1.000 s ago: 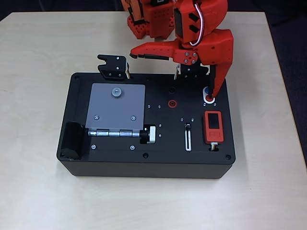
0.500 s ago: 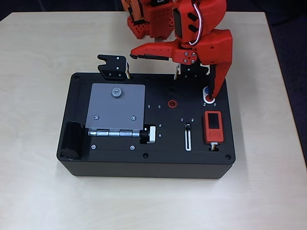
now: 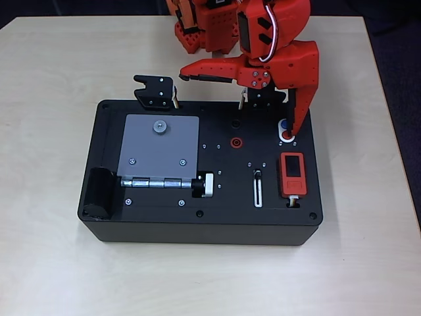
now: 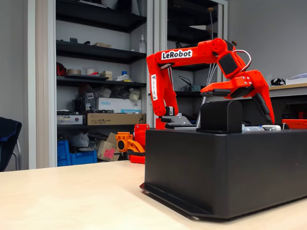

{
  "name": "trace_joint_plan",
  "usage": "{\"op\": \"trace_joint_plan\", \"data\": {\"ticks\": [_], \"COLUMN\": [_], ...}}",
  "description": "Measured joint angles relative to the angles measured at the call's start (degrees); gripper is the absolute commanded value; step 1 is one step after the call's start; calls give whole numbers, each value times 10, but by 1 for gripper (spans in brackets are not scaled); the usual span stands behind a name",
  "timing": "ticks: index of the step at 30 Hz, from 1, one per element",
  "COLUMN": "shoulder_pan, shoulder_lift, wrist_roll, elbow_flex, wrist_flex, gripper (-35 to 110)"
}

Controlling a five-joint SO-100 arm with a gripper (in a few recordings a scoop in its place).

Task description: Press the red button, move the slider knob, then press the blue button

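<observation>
A: What is on the table?

B: A black box (image 3: 197,227) sits on a pale table (image 3: 52,263). My red arm reaches over its far right corner.

A: And your gripper?

B: My gripper (image 3: 237,105) is spread wide apart, holding nothing. One finger points left; the other finger (image 3: 299,112) points down, its tip on the red button (image 3: 287,136), in the white oval it shares with the blue button (image 3: 283,124).

A: So which step?

B: The first press, I judge. Next I would lift clear and travel to the slider knob (image 3: 258,174), in the box's right part, a short way from the buttons.
</observation>
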Motion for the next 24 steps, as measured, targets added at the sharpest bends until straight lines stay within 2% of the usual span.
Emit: {"op": "trace_joint_plan", "data": {"ticks": [24], "shoulder_pan": [-5], "shoulder_lift": [11], "wrist_roll": [6], "elbow_flex": [22], "wrist_flex": [-17], "gripper": [105]}}
